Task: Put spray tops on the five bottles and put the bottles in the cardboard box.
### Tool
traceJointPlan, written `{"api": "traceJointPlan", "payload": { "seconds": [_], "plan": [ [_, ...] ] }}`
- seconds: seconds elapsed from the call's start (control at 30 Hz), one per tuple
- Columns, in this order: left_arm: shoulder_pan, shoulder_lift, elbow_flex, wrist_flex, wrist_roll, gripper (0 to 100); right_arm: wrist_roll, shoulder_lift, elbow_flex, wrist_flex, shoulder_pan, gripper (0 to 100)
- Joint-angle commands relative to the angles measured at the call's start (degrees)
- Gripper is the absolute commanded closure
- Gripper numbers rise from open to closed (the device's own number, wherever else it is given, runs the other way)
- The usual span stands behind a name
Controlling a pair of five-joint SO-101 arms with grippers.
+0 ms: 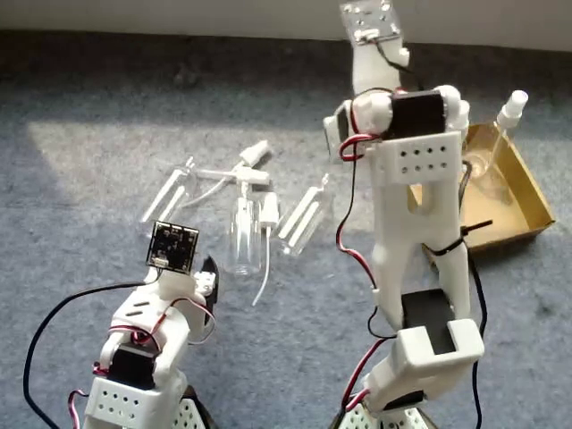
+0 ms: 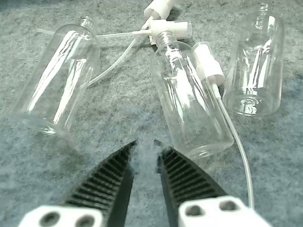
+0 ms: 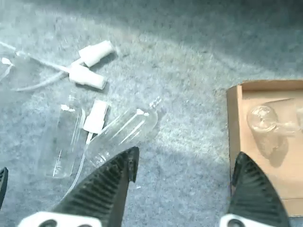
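The left claw [image 2: 147,147] sits at about 7 o'clock on the grey table [image 1: 89,179]. Its jaws are slightly parted with a thin gap between them, and it grasps nothing. Just ahead of its tips lies the middle bottle [image 2: 189,94], uncapped and on its side. A loose spray top [image 2: 209,64] lies against this bottle, and its thin dip tube trails back past the claw. A flank bottle [image 2: 57,78] and a third bottle [image 2: 255,66] lie on either side of the middle one, both apart from the claw. Beyond the middle bottle's neck lies a second spray top [image 2: 170,29], and a farther spray top [image 2: 156,7] is cut off at the frame edge.

The right claw [image 3: 185,161] hangs released, jaws spread wide, over the table between the third bottle and the cardboard box [image 3: 234,127]; it touches neither. The box stands at 3 o'clock in the high view, its near side partly hidden behind the right arm. In it rests a capped bottle [image 1: 511,112], white top poking out toward 1 o'clock. Its clear body is hard to make out.
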Motion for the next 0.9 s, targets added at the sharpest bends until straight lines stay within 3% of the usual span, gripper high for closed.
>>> {"api": "traceJointPlan", "payload": {
  "seconds": [0.0,0.17,0.37,0.57,0.87],
  "plan": [
    [-2.33,-0.48,1.10,-1.14,0.18,99,-0.09,-3.21,7.25,-5.05,-1.71,71.4],
    [-2.33,-0.48,1.10,-1.14,0.18,99,-0.53,-3.03,15.43,-12.00,-5.05,71.4],
    [-2.33,-0.48,1.10,-1.14,0.18,99,-14.51,-3.03,26.86,-27.91,-5.76,71.4],
    [-2.15,-0.48,1.10,-1.14,0.18,99,-22.51,-3.03,38.99,-41.36,-5.85,71.5],
    [-2.07,-0.48,1.10,-0.79,0.18,99,-29.71,-2.51,43.82,-44.70,-8.31,71.4]
  ]
}}
